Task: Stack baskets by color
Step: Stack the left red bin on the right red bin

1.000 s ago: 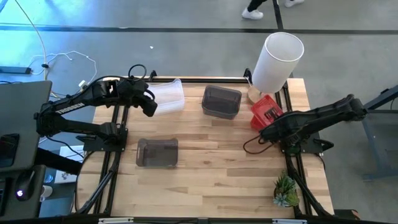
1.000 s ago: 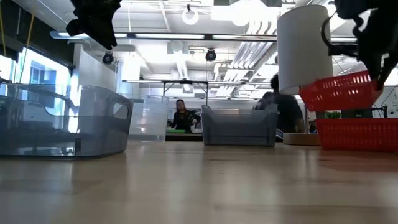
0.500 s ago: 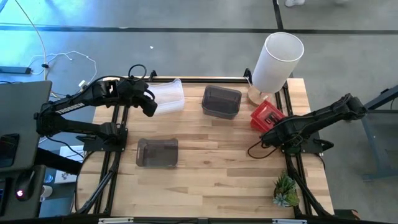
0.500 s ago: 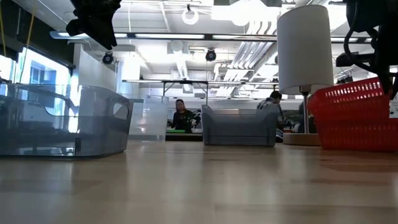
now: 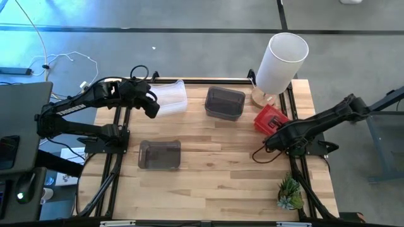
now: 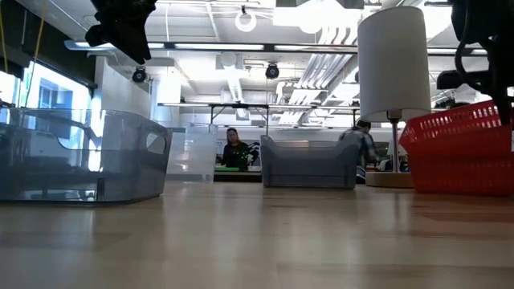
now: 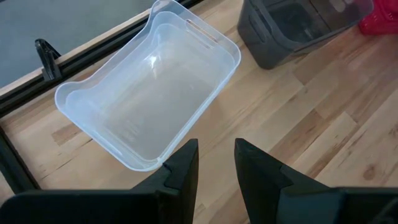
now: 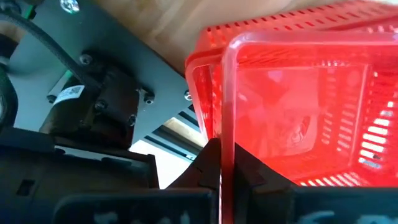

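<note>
My right gripper (image 5: 272, 132) is shut on a red mesh basket (image 5: 270, 117) at the table's right side. That basket sits tilted in a second red basket (image 6: 464, 175) standing on the wood. My left gripper (image 7: 216, 163) hangs open, high above the near-left end of a clear basket (image 7: 149, 93) that lies at the far left edge (image 5: 170, 98). It touches nothing. One dark grey basket (image 5: 224, 103) stands at the far middle. Another dark grey basket (image 5: 160, 154) stands nearer, on the left. My right gripper pinches the upper red basket's wall just below its rim (image 8: 226, 118), at the basket's near end. One finger is outside and one inside. The fingers slant down from the near right. The basket is tilted, its lower part sunk in the red basket beneath.
A tall white cylinder (image 5: 282, 60) stands on a round base at the far right corner, just behind the red baskets. A small green plant (image 5: 289, 193) sits at the near right edge. A loose cable loop (image 5: 259, 154) hangs below the right arm. Bare wood fills the table's middle and near part.
My right gripper has come down and rolled a little, still shut on the red basket. The basket hung tilted above the lower red basket. It now sits sunk into that one, still tilted.
</note>
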